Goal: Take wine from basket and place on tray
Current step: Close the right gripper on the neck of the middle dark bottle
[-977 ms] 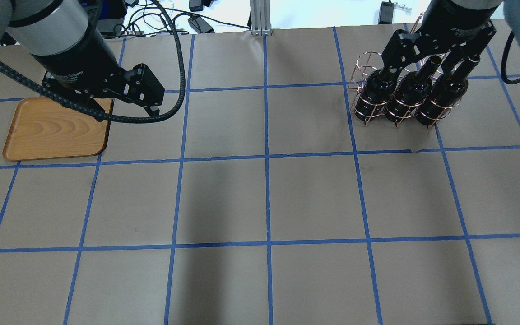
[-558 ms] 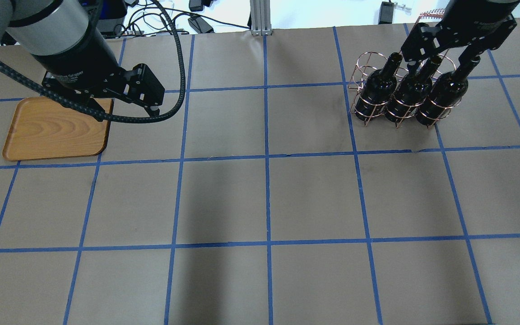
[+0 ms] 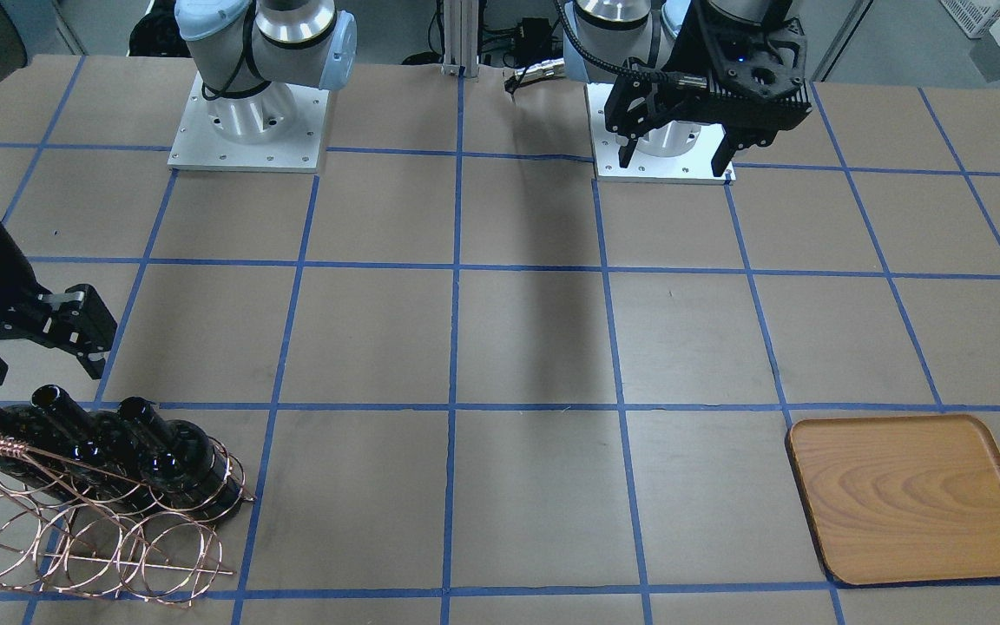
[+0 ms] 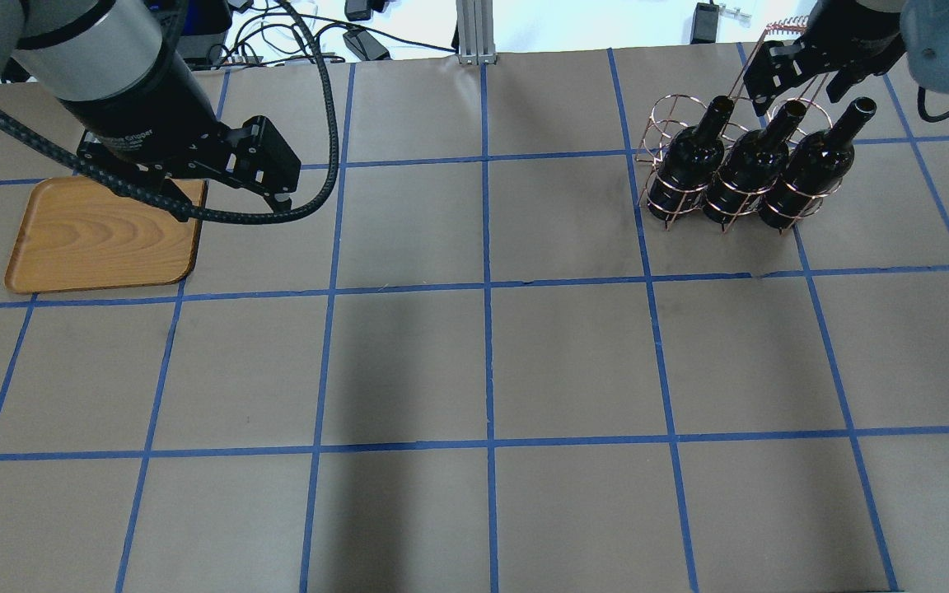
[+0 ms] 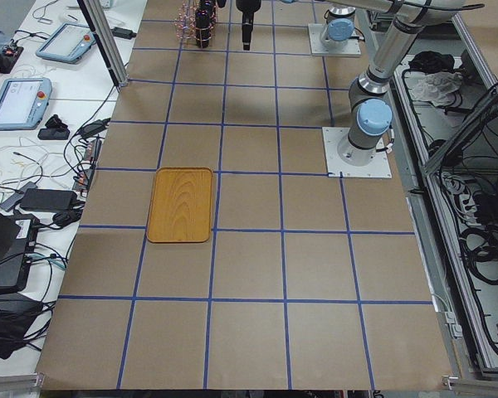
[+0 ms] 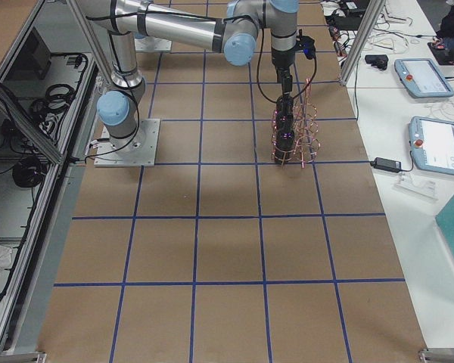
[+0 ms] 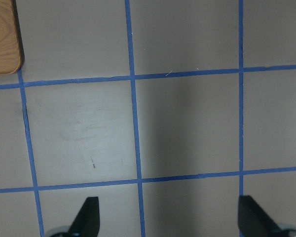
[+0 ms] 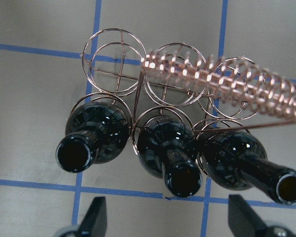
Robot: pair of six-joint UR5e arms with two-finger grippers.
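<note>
Right pincer point(image 8: 168, 221): jaws spread wide, gripping nothing. It hangs above the bottle mouths, clear of the glass.

Through its wrist camera I see the middle wine bottle point(image 8: 170, 145) lying just ahead of the gap between the fingers, its mouth closest to that gap. One neighbouring bottle point(image 8: 91, 133) sits toward one finger. The other neighbour point(image 8: 237, 160) has its mouth out past the opposite finger.

All three are glossy, near-black glass with slim necks, open mouths and no label that I can make out.

They stand side by side in one row of hoops of the copper wire basket point(image 4: 662, 123), the row nearer the robot. Its twisted handle point(image 8: 222, 81) slants across behind them.

Left pincer point(image 7: 168, 219): also wide, holding nothing, high above the bench point(image 4: 483, 354), well away from the wooden tray point(image 4: 104, 239). The tray is well apart from the basket.
</note>
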